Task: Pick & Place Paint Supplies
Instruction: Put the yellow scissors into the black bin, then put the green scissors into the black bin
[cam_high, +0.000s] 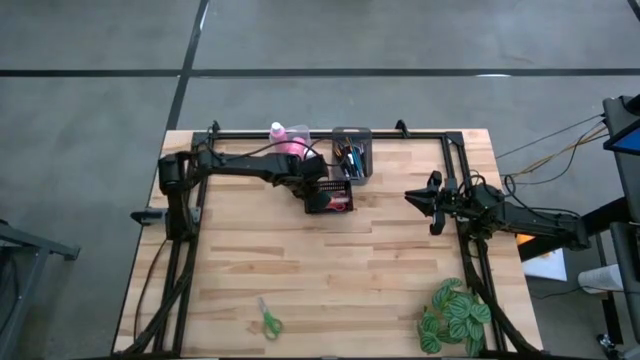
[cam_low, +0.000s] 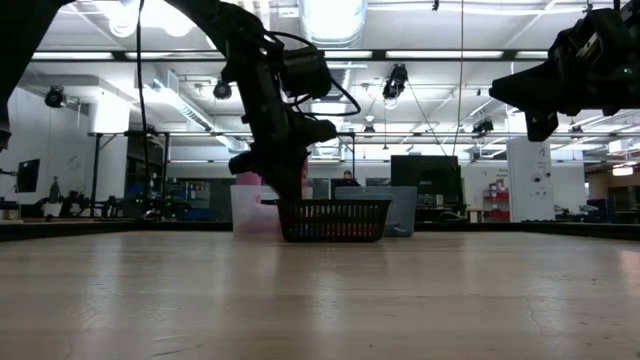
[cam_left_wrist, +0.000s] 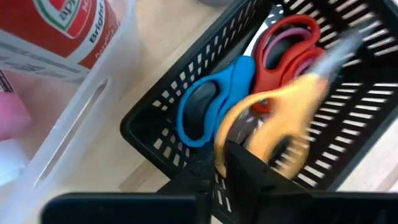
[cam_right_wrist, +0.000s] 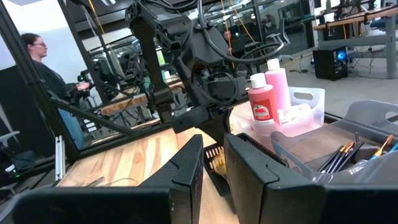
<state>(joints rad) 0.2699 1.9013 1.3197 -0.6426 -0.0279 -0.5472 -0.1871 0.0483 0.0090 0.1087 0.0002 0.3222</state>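
Reading "Bright": red-labelled bottle (cam_left_wrist: 68, 25)

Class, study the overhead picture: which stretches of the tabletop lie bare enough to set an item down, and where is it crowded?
Bare wood spans the middle, between the green scissors near the front edge and the black basket. Crowded: the far edge, where the left gripper works over the basket beside the pink bottles and brush bin; also the plant corner.

The right gripper (cam_right_wrist: 213, 163) has its two dark fingers slightly apart. Just beyond the fingertips the left arm (cam_right_wrist: 186, 50) reaches down over a black basket (cam_right_wrist: 214, 163). Farther off stand pink bottles (cam_right_wrist: 270, 90) (white-capped) in a clear bin (cam_right_wrist: 311, 106); paintbrushes (cam_right_wrist: 342, 155) lie nearer
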